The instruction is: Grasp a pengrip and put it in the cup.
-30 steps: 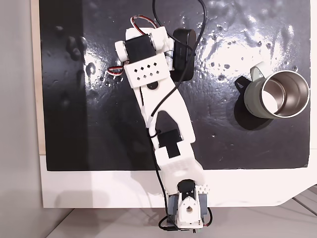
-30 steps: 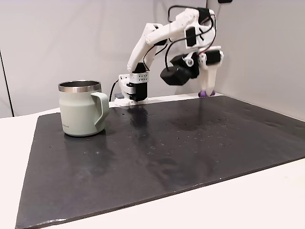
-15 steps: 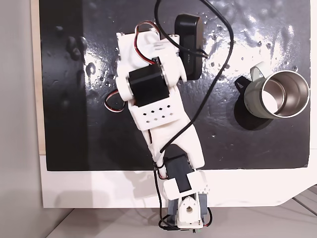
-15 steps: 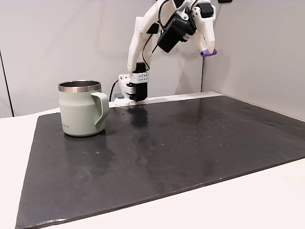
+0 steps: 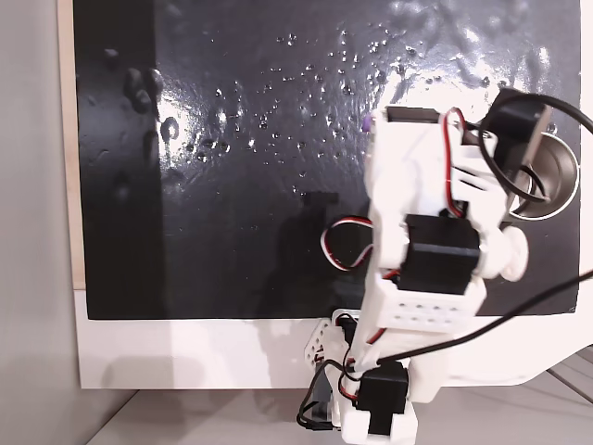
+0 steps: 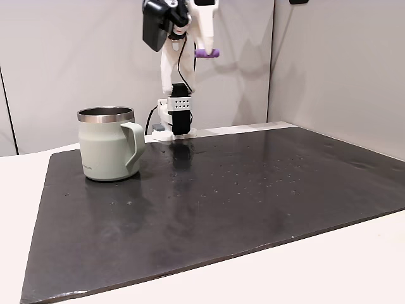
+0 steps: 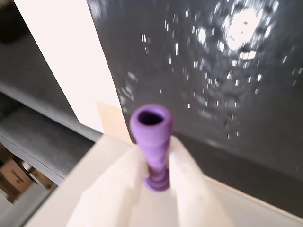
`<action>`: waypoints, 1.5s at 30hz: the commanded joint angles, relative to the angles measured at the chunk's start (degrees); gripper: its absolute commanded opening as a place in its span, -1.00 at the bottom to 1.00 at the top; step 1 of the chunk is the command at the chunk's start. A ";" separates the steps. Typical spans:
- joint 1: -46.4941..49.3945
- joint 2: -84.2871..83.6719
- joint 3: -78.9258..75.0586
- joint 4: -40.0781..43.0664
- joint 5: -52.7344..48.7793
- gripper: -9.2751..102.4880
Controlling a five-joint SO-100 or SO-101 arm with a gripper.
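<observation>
The purple ribbed pengrip (image 7: pixel 152 142) is pinched between the two white fingers of my gripper (image 7: pixel 156 150), its open end pointing outward in the wrist view. In a fixed view from the side, the gripper (image 6: pixel 205 49) holds the pengrip (image 6: pixel 205 53) high in the air, up and to the right of the grey-green cup (image 6: pixel 107 142), which stands upright on the mat. In a fixed view from above, the arm covers most of the cup (image 5: pixel 550 176); a speck of the pengrip (image 5: pixel 369 120) shows at the gripper (image 5: pixel 372 119).
A black glossy mat (image 6: pixel 253 190) covers a white table (image 5: pixel 185 352). The arm's base (image 6: pixel 174 117) stands at the mat's far edge behind the cup. Grey walls close the back and right in the side view.
The arm has swung across toward the cup with the pengrip held high: leftward in the side view, rightward in the view from above, where it now covers the cup.
</observation>
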 commanded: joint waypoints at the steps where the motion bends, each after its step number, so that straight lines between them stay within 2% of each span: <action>1: 8.96 4.13 0.26 0.53 -5.19 -0.83; 7: 22.32 1.58 -1.93 0.44 -13.10 -0.83; 13: 30.85 -7.47 -10.46 0.35 -16.61 -0.83; 20: 35.77 -14.33 -17.23 0.35 -18.02 -0.83; 27: 36.39 -16.00 -17.75 0.26 -17.93 -0.83; 28: 36.39 -16.08 -17.58 0.26 -17.84 -0.78; 30: 36.47 -16.00 -17.05 0.26 -17.67 -0.45; 32: 36.47 -15.91 -16.70 0.35 -17.67 -0.28; 45: 37.53 -15.03 -14.41 0.35 -17.58 -0.27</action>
